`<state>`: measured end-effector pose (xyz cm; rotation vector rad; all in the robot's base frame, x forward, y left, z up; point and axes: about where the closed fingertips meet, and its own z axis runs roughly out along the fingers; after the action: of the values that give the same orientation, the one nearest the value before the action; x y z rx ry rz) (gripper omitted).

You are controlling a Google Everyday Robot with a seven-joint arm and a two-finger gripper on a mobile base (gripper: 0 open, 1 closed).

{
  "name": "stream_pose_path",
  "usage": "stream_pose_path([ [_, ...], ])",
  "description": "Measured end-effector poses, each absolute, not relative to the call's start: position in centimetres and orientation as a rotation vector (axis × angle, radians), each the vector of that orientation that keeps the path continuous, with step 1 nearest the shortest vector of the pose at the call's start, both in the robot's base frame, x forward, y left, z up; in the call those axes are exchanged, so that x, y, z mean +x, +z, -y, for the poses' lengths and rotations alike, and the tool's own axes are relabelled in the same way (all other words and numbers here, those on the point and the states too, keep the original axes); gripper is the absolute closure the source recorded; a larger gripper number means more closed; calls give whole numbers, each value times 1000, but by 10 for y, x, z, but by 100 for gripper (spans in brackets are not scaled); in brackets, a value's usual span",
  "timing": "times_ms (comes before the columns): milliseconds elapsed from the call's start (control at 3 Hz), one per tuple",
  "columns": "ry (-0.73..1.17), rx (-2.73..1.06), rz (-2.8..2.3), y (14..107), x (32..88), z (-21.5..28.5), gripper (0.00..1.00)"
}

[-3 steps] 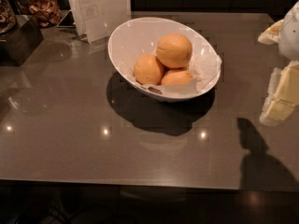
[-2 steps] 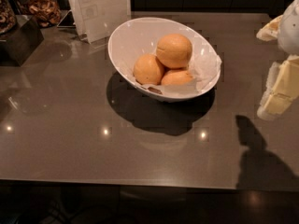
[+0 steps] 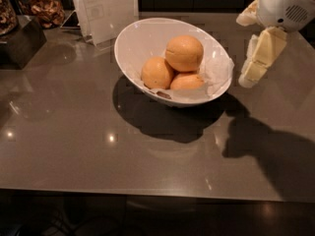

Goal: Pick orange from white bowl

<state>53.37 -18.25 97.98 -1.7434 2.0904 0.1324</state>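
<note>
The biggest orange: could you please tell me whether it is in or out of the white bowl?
In. The orange rests on two others inside the white bowl; the gripper hangs beside the bowl, not touching.

White bowl (image 3: 129,38) sits far-centre on the grey desk (image 3: 98,146), paper lining (image 3: 220,69) inside. Orange (image 3: 184,53) rests on top, touching left small orange (image 3: 156,73) and right small orange (image 3: 187,81). Hand (image 3: 256,63) hangs just right of the bowl, apart from it. Sign holder (image 3: 106,9) stands far left.
</note>
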Motion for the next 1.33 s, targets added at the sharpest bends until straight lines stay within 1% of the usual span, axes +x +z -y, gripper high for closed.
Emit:
stream_pose_path([
  [333, 225, -1779, -2051, 968, 570, 160, 0],
  [667, 217, -1765, -2039, 969, 578, 157, 0],
  [1000, 296, -1729, -2020, 957, 585, 145, 0],
  [1333, 417, -1721, -2008, 939, 595, 119, 0],
])
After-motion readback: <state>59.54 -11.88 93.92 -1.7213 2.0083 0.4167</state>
